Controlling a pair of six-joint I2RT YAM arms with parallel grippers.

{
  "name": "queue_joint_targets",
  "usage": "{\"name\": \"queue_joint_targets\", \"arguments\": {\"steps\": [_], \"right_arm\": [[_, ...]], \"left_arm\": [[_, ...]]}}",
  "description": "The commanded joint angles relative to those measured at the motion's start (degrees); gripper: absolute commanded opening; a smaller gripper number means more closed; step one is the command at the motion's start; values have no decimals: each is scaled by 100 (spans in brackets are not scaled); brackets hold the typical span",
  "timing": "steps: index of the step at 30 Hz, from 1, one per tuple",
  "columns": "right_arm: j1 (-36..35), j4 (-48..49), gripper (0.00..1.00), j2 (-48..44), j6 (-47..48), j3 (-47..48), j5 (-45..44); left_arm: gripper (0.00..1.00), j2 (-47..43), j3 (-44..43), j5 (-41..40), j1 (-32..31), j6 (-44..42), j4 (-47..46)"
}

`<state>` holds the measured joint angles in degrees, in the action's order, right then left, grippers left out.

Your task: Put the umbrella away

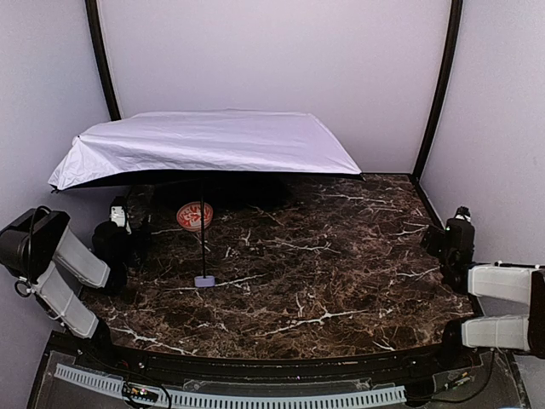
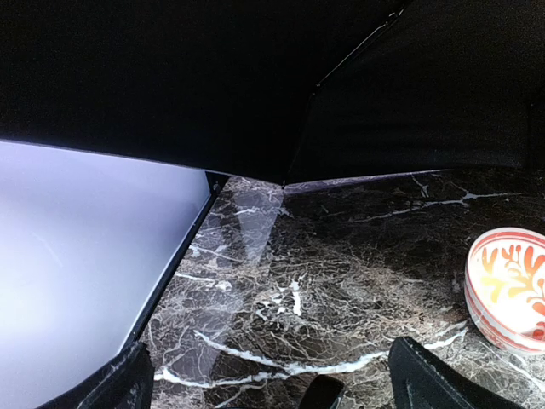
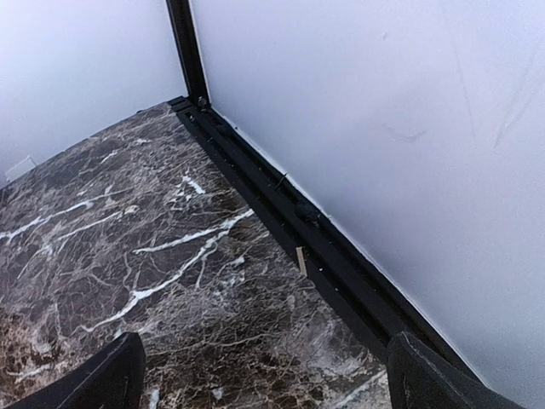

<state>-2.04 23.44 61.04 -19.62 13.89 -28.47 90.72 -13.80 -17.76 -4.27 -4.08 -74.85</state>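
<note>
The umbrella [image 1: 204,145] stands open at the back left of the marble table, its lavender-silver canopy up. Its thin black shaft [image 1: 203,239] runs down to the small lavender handle [image 1: 204,280] resting on the table. Its black underside [image 2: 255,77] fills the top of the left wrist view. My left gripper [image 1: 119,223] is open and empty at the table's left edge, under the canopy's rim. My right gripper [image 1: 456,230] is open and empty at the right edge, far from the umbrella.
A small red-patterned bowl [image 1: 194,216] sits under the canopy behind the shaft; it also shows in the left wrist view [image 2: 511,290]. Pale walls with black corner posts close in the table. A black rail [image 3: 298,230] runs along the right wall.
</note>
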Motion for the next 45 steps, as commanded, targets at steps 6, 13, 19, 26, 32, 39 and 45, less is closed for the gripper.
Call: {"name": "queue_joint_targets", "arguments": {"steps": [6, 13, 19, 26, 32, 39, 45], "right_arm": [[20, 201, 100, -803, 99, -186, 85], [20, -5, 100, -2073, -11, -32, 3030], [-27, -496, 94, -2130, -1238, 122, 4552], [-1594, -1180, 84, -1916, -2013, 222, 3982], [-3975, -1066, 78, -526, -1929, 1439, 2089], [-5626, -905, 72, 2529, -1134, 4421, 1706], [-6000, -638, 74, 4758, -942, 6890, 1667]], "left_arm": [[99, -98, -35, 19, 35, 13, -55], [99, -115, -26, 216, 43, -41, -46], [99, -195, -67, 89, 59, -13, 64], [98, -1316, -706, -1155, -30, 123, 1607], [87, -1240, -317, 207, -414, 188, 680], [86, -1826, 3, 109, -1266, 299, 676], [86, -2172, -210, -222, -1706, -349, 885]]}}
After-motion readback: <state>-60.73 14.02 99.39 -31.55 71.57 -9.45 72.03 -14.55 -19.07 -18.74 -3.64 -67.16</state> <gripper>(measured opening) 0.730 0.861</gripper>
